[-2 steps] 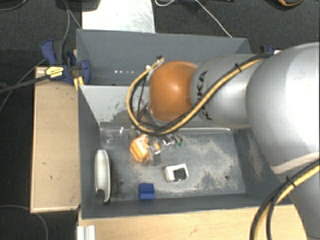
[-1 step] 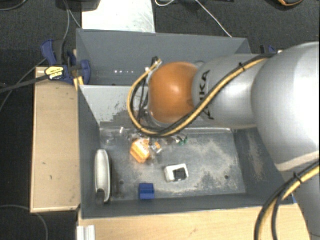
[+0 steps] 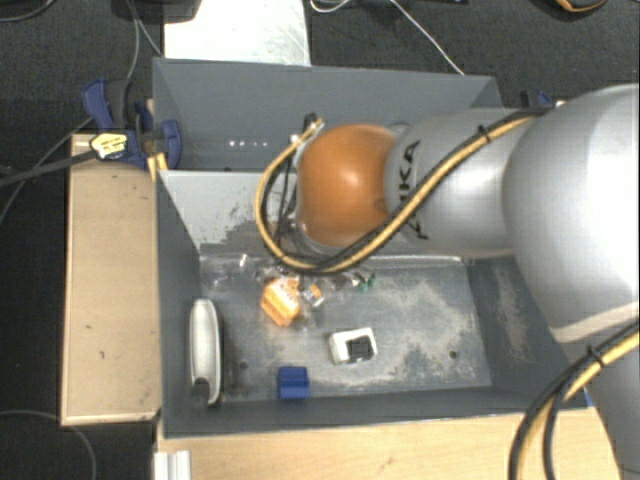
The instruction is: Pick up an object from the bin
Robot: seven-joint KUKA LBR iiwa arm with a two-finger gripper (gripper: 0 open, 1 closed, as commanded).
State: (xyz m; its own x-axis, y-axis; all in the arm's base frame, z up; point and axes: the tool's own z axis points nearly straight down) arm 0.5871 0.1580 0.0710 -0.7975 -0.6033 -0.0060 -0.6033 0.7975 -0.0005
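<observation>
My gripper (image 3: 306, 286) reaches down into the back left part of the bin, mostly hidden beneath the arm's orange cover. Right at its lower end lies a small orange and yellow object (image 3: 281, 304), touching or very close to it. A small white box with a dark face (image 3: 353, 345) lies a little to the front right of that. A small blue block (image 3: 292, 381) rests near the bin's front wall.
A long white and grey oblong thing (image 3: 204, 348) lies along the bin's left wall. A tiny green bit (image 3: 366, 282) sits by the back wall, just right of the gripper. The thick silver arm covers the bin's right side.
</observation>
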